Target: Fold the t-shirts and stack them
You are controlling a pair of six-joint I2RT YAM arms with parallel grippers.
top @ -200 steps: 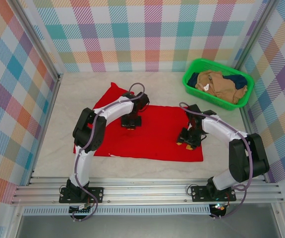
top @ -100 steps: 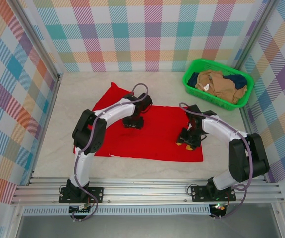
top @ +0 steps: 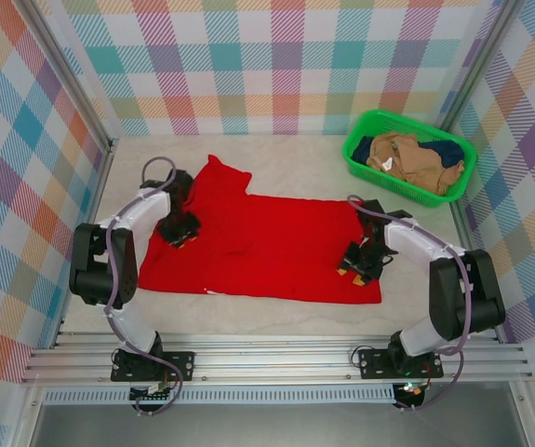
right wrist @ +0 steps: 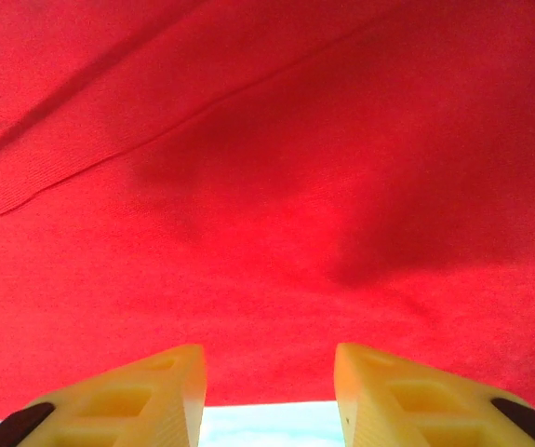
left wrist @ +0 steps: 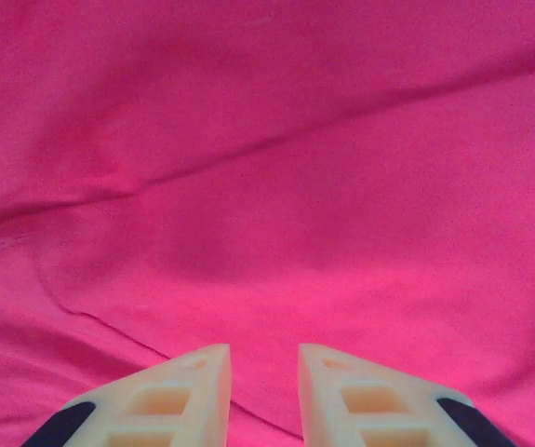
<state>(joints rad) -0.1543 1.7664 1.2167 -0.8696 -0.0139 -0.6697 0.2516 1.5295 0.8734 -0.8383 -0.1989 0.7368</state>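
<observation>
Red t-shirt (top: 276, 242): lies flat, folded lengthwise, across the middle of the counter (top: 286, 158), one sleeve pointing to the far left. It looks laid out this way so its edges can be reached for folding.
Left hand (top: 181, 230): sits low over the shirt's left part, near that sleeve. In the left wrist view the left hand (left wrist: 262, 358) has its fingers a narrow gap apart with nothing between them, only creased cloth beyond.
Right hand (top: 358, 267): sits at the shirt's near right edge. In the right wrist view the right hand (right wrist: 269, 358) has its fingers parted wider and grips nothing; the hem and a strip of bare counter lie just under them.
Why opposite ends: my judgement is that each hand takes one side, to pinch and fold the cloth evenly.
Tan t-shirt (top: 407, 158) and navy t-shirt (top: 363, 149): bunched together in the green basket (top: 353, 154) at the far right, well apart, probably waiting their turn.
Stage: early; one fold made, no stack begun.
</observation>
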